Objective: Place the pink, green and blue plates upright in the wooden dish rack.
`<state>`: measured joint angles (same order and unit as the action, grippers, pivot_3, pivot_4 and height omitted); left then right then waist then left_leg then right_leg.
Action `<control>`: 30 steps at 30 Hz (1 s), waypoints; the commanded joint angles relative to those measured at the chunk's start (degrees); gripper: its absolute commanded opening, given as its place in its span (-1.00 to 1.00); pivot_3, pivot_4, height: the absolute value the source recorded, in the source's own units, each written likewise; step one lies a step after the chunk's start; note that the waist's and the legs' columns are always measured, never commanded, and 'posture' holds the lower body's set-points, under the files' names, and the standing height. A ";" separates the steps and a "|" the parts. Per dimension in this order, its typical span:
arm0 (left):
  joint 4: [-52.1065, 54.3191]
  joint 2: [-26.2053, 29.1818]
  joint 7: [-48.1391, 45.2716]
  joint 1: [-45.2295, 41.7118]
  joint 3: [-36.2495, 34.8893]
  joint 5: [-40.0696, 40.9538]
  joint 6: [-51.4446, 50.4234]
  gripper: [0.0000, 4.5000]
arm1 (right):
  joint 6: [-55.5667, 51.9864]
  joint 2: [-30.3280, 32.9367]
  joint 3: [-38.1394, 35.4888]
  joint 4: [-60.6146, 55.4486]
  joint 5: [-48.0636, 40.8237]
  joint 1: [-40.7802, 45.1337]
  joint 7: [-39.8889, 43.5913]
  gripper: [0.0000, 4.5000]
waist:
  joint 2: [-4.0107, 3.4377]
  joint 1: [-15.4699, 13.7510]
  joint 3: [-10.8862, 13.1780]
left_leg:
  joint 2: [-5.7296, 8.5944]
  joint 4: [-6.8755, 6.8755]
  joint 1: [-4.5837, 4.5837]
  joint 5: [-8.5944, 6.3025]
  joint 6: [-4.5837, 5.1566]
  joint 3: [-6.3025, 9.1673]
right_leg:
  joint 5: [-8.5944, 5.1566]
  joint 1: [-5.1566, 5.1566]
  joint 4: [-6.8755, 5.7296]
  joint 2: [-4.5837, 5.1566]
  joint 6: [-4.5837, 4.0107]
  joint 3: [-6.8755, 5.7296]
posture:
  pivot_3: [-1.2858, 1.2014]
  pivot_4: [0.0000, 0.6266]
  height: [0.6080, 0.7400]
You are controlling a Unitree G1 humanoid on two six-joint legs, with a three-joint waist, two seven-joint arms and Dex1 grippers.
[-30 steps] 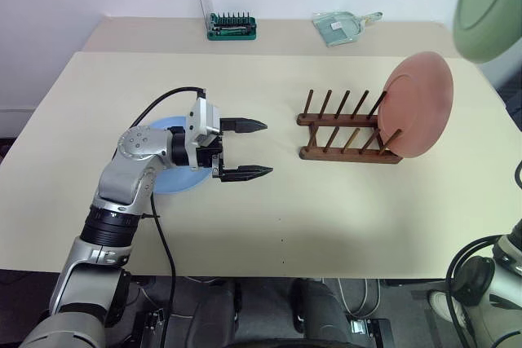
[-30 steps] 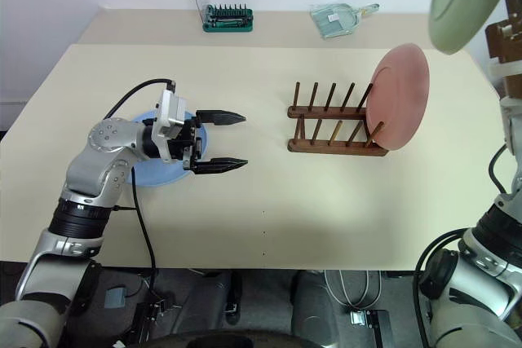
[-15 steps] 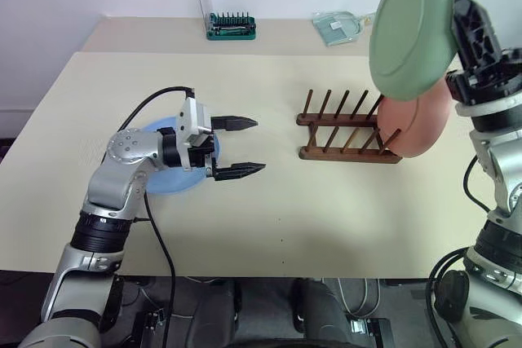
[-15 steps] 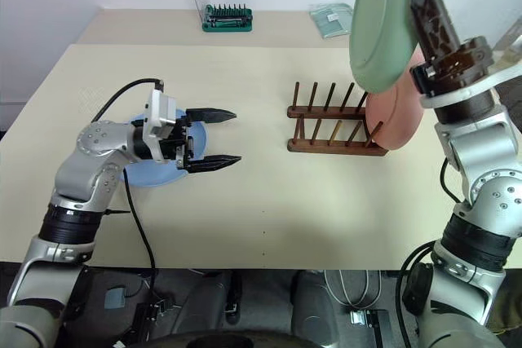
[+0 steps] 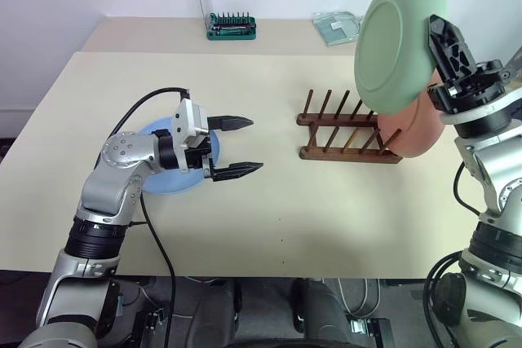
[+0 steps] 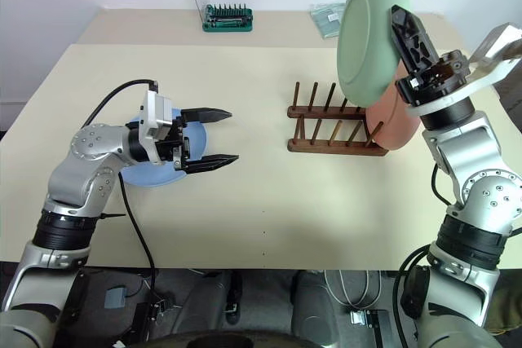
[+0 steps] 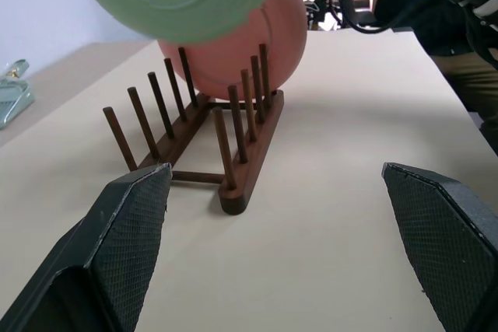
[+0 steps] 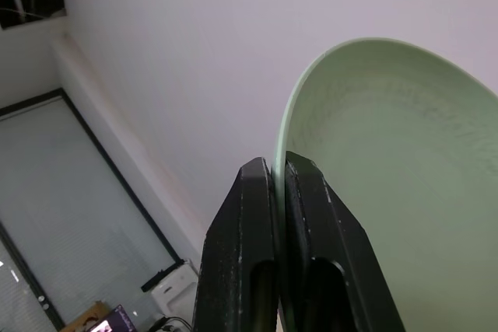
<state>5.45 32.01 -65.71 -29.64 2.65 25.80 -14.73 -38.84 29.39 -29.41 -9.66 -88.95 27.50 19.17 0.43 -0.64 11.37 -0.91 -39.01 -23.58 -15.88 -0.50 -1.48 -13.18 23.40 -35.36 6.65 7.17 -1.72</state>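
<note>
Now the right gripper (image 6: 405,34), clamped on the green plate's (image 5: 400,38) rim, has lowered it above the wooden dish rack (image 5: 347,129), at twelve o'clock from the racked pink plate (image 5: 416,128), ready for slotting; the left gripper (image 5: 236,146) waits wide open and empty over the blue plate (image 5: 159,185).

Green plate (image 5: 398,40) covers upper part of pink plate (image 5: 412,128) and rack's (image 5: 347,132) right-end pegs. Blue plate (image 5: 167,177) mostly hidden under left gripper (image 5: 239,146) and its wrist. Teal dustpan at table's back edge (image 5: 336,25) partly behind green plate. Left wrist view cuts off green plate's top.
</note>
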 commanded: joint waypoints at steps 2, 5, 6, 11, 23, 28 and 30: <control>1.87 0.32 0.19 -0.37 -1.10 1.05 0.23 1.00 | 0.63 -0.87 -0.43 -1.16 0.04 -0.81 -0.09 -0.98 | 0.00 0.03 0.00 | 0.00 0.00 0.00 0.00 0.00 0.00 | 0.00 0.01 0.00 0.00 0.00 0.00 | 0.03 -0.52 1.00; 1.72 0.28 0.10 -0.55 -1.02 0.98 0.34 1.00 | 0.79 -1.62 -0.15 -1.16 1.19 -1.93 -0.05 -0.98 | 0.00 -0.05 0.00 | 0.00 0.01 0.00 0.00 0.00 0.00 | 0.00 0.01 0.00 0.00 0.00 0.00 | 0.03 -0.52 1.00; 1.69 0.27 0.09 -0.61 -1.00 0.95 0.35 1.00 | 0.82 -1.82 0.01 -1.25 1.50 -2.14 0.02 -0.98 | 0.00 -0.03 0.00 | 0.00 0.00 0.00 0.00 0.00 0.00 | 0.00 0.01 0.00 0.00 0.00 0.00 | 0.03 -0.52 1.00; 1.59 0.33 0.00 -0.73 -0.97 0.90 0.33 1.00 | 0.84 -2.55 0.41 -1.23 2.50 -3.06 0.23 -0.98 | 0.00 0.04 0.00 | 0.00 0.01 0.00 0.00 0.00 0.00 | 0.00 0.02 -0.01 0.00 0.00 0.00 | 0.03 -0.52 1.00; 1.86 0.28 0.01 -0.65 -0.77 0.74 0.43 1.00 | 1.67 -3.63 0.48 -0.01 7.08 -5.09 0.97 -0.98 | 0.00 0.02 0.00 | 0.00 0.02 0.00 0.00 0.00 -0.01 | 0.00 0.02 0.01 0.00 0.00 0.00 | 0.03 -0.52 1.00; 1.83 0.30 -0.03 -0.83 -0.73 0.70 0.40 1.00 | 1.78 -3.91 1.21 0.50 10.18 -5.27 2.06 -0.98 | 0.00 0.02 0.00 | 0.00 0.02 0.00 0.00 0.00 -0.01 | 0.00 0.02 0.01 0.00 0.00 0.00 | 0.03 -0.52 1.00; 1.82 0.30 -0.01 -0.88 -0.72 0.67 0.40 1.00 | 1.49 -4.16 0.85 0.89 9.52 -5.19 2.37 -0.69 | 0.00 0.00 0.00 | 0.00 0.02 0.00 0.00 0.00 0.00 | 0.00 0.02 0.01 0.00 0.00 0.00 | 0.03 -0.52 1.00</control>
<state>5.44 32.01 -65.81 -29.66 2.66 25.75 -14.72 -37.93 25.57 -27.34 -8.46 -78.43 22.17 20.60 0.43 -0.64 11.37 -0.91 -38.99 -23.58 -15.88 -0.50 -1.48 -13.18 23.42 -35.35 6.64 7.17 -1.72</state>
